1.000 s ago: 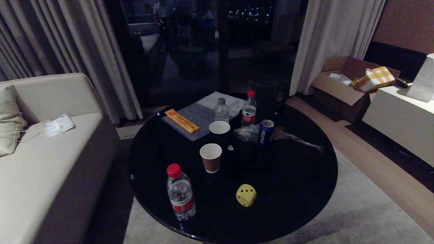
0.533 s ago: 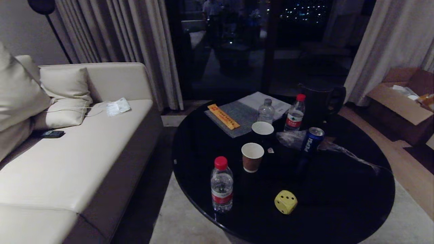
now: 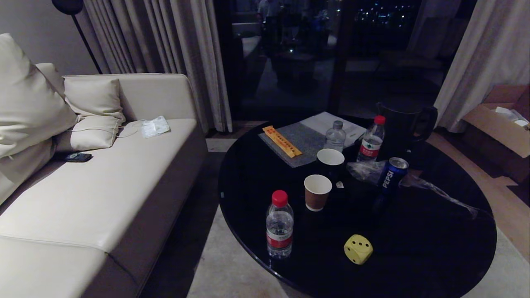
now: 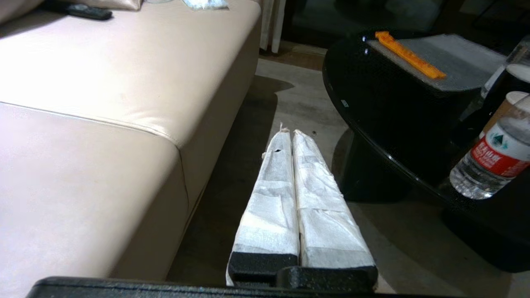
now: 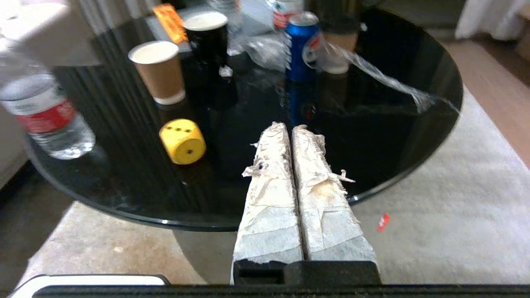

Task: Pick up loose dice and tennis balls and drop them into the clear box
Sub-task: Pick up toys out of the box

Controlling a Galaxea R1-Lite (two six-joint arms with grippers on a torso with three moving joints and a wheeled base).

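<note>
One yellow die (image 3: 358,249) with dark pips lies near the front edge of a round black table (image 3: 434,231); the right wrist view shows the same die (image 5: 182,141). My right gripper (image 5: 288,127) is shut and empty, level with the table's near rim, the die off to one side of it. Shut and empty as well, my left gripper (image 4: 288,132) hangs over the carpet between the sofa and the table. Neither gripper appears in the head view. No tennis balls and no clear box are in view.
On the table stand three bottles (image 3: 279,225) (image 3: 370,138), a paper cup (image 3: 317,192), a dark cup (image 3: 330,161), a Pepsi can (image 3: 391,176), crumpled plastic film and a grey mat with an orange packet (image 3: 283,141). A beige sofa (image 3: 95,194) lies left; a cardboard box (image 3: 503,124) far right.
The whole head view has swung to the left: the table and die now sit further right in the picture, and more of the sofa with its cushions shows. Nothing on the table moved.
</note>
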